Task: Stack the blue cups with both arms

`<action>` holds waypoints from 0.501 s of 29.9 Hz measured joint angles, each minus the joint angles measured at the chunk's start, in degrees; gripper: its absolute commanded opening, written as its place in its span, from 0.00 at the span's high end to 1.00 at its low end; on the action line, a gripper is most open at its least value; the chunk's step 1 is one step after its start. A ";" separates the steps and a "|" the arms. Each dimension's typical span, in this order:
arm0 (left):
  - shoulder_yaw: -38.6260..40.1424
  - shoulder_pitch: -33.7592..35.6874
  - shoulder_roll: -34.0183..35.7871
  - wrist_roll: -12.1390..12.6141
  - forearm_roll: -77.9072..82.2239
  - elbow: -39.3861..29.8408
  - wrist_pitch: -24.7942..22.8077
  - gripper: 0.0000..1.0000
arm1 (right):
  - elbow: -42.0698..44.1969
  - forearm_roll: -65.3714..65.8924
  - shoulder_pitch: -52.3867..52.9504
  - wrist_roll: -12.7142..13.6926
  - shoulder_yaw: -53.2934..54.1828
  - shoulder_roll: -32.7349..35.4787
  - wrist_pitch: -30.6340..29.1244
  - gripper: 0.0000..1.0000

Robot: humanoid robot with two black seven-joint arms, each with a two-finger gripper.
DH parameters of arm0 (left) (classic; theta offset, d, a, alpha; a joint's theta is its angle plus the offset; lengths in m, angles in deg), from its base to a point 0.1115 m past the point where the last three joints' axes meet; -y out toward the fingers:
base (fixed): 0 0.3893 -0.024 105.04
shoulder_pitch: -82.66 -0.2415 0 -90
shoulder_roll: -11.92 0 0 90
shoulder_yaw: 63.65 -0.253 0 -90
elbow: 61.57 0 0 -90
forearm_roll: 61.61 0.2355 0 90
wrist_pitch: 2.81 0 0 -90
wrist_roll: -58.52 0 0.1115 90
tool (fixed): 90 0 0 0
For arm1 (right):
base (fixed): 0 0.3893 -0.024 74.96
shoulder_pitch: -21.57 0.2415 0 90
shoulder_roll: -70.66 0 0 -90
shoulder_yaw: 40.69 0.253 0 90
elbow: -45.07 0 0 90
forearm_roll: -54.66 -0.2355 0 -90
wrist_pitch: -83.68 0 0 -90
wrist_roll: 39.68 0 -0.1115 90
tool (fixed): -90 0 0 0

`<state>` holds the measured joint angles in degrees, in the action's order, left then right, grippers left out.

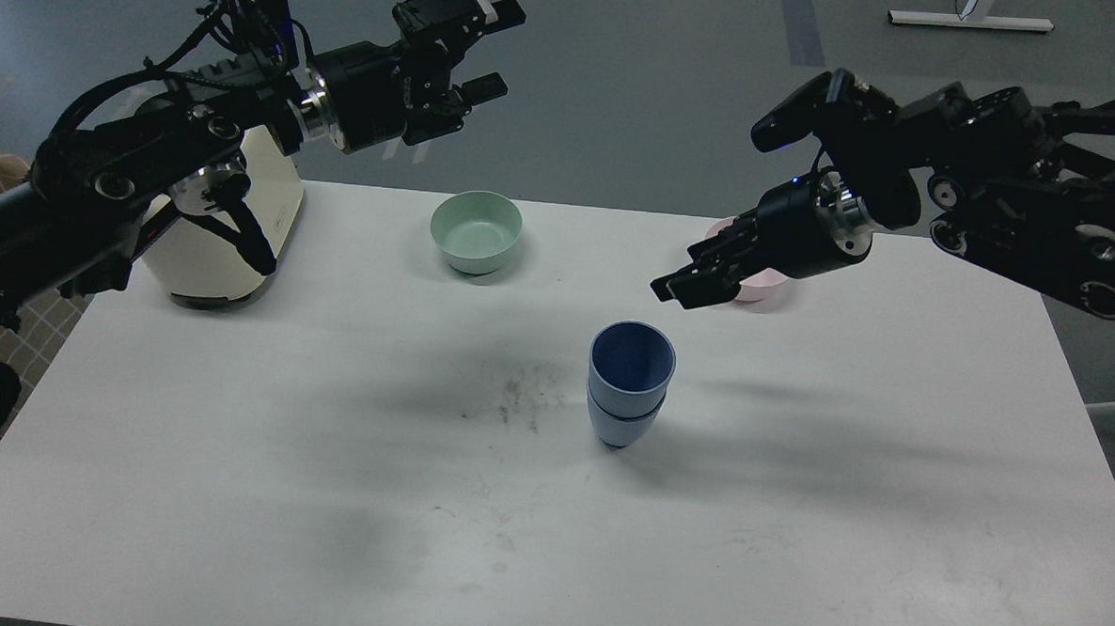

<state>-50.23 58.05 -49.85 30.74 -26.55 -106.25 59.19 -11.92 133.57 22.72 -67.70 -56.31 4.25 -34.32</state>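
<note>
Blue cups (630, 382) nested upright on table (324, 491)

Before us stands a white rectangular table (230, 487), scuffed with grey marks mid-surface, on a smooth grey floor (642, 91); a white metal stand base (970, 21) sits far back.

Pale-blue cups (630, 384), darker inside; mint-green bowl (475, 231); pink bowl (764, 286); white worktop (232, 449); black arms (131, 172); cream container (270, 216).
</note>
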 measured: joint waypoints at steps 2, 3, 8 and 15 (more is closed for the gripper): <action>0.05 0.00 0.02 0.00 -0.24 0.26 0.00 0.02 | 3.01 -3.12 0.03 0.02 1.52 0.69 0.00 0.00; 0.14 0.00 0.04 0.00 -0.38 0.44 0.00 0.02 | 4.63 -4.84 -0.06 0.03 2.72 1.23 0.00 0.00; 2.35 -0.60 -0.29 -0.22 -0.83 0.76 0.00 0.02 | 10.45 -14.34 -5.65 0.03 11.87 4.13 1.55 0.00; 10.47 -4.50 -4.77 -0.23 -1.05 6.45 4.52 0.02 | 12.65 -27.96 -19.41 0.03 27.84 6.45 13.55 0.00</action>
<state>-39.76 53.55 -54.62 30.51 -27.60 -99.80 63.71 0.73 105.61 3.31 -67.66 -28.47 10.70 -20.77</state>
